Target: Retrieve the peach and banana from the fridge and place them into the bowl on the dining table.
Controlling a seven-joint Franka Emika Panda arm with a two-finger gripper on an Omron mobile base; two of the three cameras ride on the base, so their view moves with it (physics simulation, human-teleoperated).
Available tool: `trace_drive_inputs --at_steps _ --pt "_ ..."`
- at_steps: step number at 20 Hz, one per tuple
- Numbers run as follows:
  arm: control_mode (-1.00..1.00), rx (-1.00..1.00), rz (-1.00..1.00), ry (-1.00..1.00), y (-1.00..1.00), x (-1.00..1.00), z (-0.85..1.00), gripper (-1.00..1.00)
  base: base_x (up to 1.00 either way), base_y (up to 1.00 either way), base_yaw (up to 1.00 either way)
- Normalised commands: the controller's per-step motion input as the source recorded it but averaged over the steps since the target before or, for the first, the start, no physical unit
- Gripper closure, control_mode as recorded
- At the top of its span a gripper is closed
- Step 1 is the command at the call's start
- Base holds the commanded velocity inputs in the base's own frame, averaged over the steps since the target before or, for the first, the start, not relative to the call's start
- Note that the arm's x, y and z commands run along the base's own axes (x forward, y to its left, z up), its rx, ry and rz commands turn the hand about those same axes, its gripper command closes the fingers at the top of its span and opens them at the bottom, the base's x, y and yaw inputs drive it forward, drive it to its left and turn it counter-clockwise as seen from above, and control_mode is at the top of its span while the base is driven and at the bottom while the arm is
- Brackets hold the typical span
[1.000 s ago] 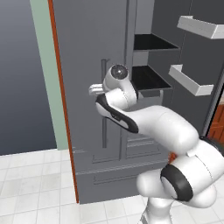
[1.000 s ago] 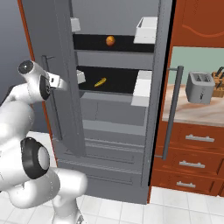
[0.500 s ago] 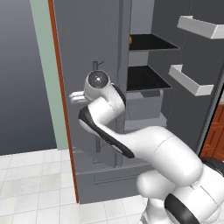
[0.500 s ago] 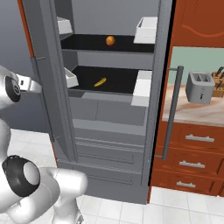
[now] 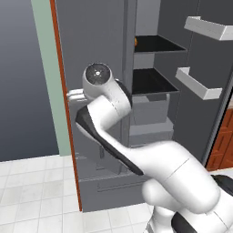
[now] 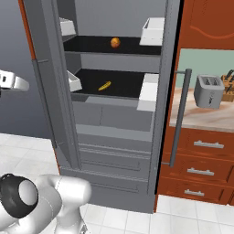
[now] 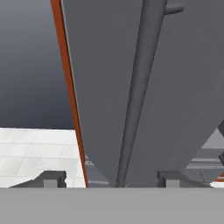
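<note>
The left door of the fridge point(image 6: 55, 91) has been swung further out than it stood 1 second ago, and both shelves are now laid bare in the right base view; the jaws, closed on the door's bar handle point(image 7: 135, 96) a moment earlier, are now seen spread in the hand view, 1 fingertip at each side of the bar at the bottom of the frame, nothing being gripped. The gripper point(image 7: 109, 177) is thus judged to have let the handle go; the opening step appears finished, and the fruit can next be reached.

The peach point(image 6: 115, 42) is seen in the upper middle of the right base view, on the upper dark shelf, toward the back; being round, no direction is shown by it. The banana point(image 6: 104, 85) lies flat on the lower shelf, just below and slightly left of the peach in the frame; its long axis is set diagonally, the lower-left end nearer the shelf front, the upper-right end toward the back. The 2 fruits are well apart from the gripper.
</note>
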Motion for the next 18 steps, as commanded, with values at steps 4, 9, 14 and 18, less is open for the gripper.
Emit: trace_drive_inputs --at_steps 4,9,14,18 --pt "-1.00 0.10 -0.07 0.02 -0.71 0.00 0.38 -1.00 0.00 0.00 0.00" --pt "-1.00 0.60 -0.28 -0.09 -1.00 -0.17 -0.18 -1.00 0.00 0.00 0.00" --pt "-1.00 0.75 -0.40 -0.01 -0.76 -0.16 -0.06 -1.00 0.00 0.00 0.00" --pt "-1.00 0.74 -0.37 0.13 -0.69 -0.04 0.02 -1.00 0.00 0.00 0.00"
